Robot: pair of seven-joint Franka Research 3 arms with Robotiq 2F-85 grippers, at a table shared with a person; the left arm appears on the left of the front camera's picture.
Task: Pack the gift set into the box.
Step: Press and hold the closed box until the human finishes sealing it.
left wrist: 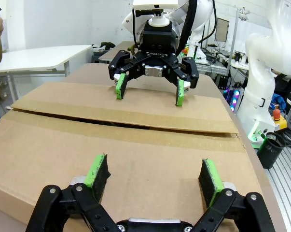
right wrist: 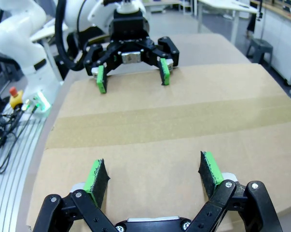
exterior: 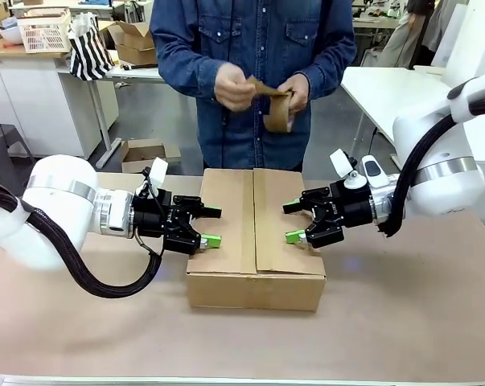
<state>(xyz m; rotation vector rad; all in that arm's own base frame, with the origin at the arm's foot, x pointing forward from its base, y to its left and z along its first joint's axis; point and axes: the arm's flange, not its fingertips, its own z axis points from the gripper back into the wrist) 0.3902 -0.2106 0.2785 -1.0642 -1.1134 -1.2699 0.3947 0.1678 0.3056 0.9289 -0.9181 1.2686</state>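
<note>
On the bench (exterior: 403, 322): box (exterior: 254, 233) shut, gift set hidden, surely inside. Left claw (exterior: 203, 226) at nine o'clock, right claw (exterior: 300, 222) at three, both wide open, pressing flaps. Might spring up before tape (exterior: 278, 112) lands.

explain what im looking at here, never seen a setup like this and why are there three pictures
Two white robot arms share a table with a person. The front view looks across the table; the other two come from cameras on each arm's wrist, looking along its own fingers. On the table lies a brown cardboard box with its flaps folded shut. The left end effector and right end effector are both open, one at each side of the box top, gripping nothing. The person's hands hold a roll of brown packing tape above the box.
</note>
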